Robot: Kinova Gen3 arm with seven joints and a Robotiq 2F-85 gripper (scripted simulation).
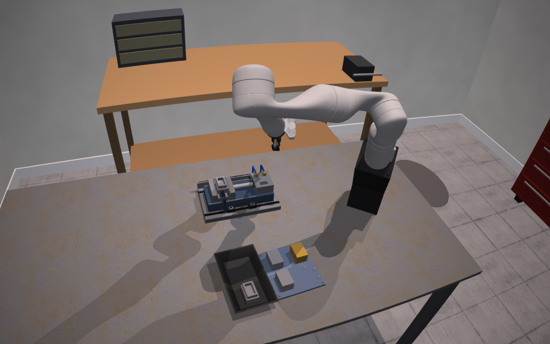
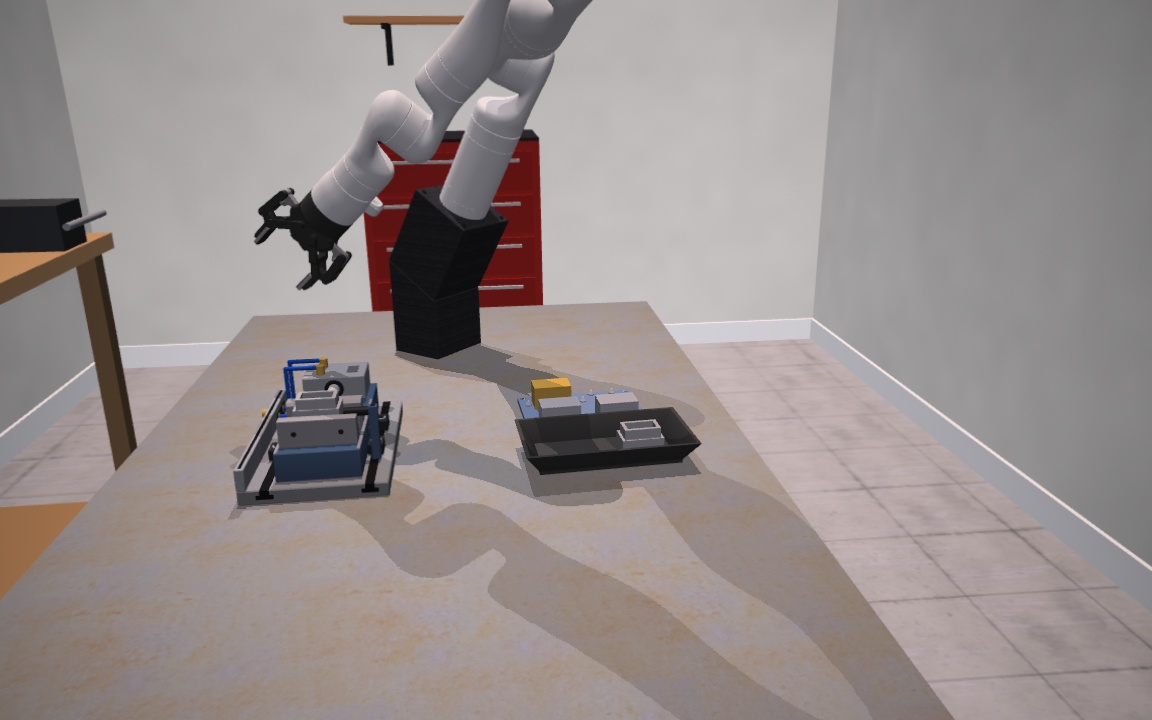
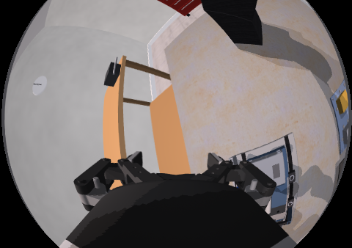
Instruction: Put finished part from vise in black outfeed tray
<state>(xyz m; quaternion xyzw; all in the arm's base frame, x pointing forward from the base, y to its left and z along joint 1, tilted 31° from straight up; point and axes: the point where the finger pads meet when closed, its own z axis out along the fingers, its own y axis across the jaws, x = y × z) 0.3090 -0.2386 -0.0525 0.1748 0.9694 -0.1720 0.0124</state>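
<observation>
Above the vise [image 2: 319, 436], jaws spread wide; no writing legible.

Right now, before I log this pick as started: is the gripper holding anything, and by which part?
Nothing is held. The gripper hangs open in the air above the table; the finished part sits in the vise.

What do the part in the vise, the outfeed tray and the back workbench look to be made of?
Part in the vise: pale grey, matte, likely machined metal. Outfeed tray: plain black with thin flared walls, plastic or painted sheet; can't tell which. Workbench: flat orange-brown top and darker brown legs, apparently wood, though no grain shows.
</observation>
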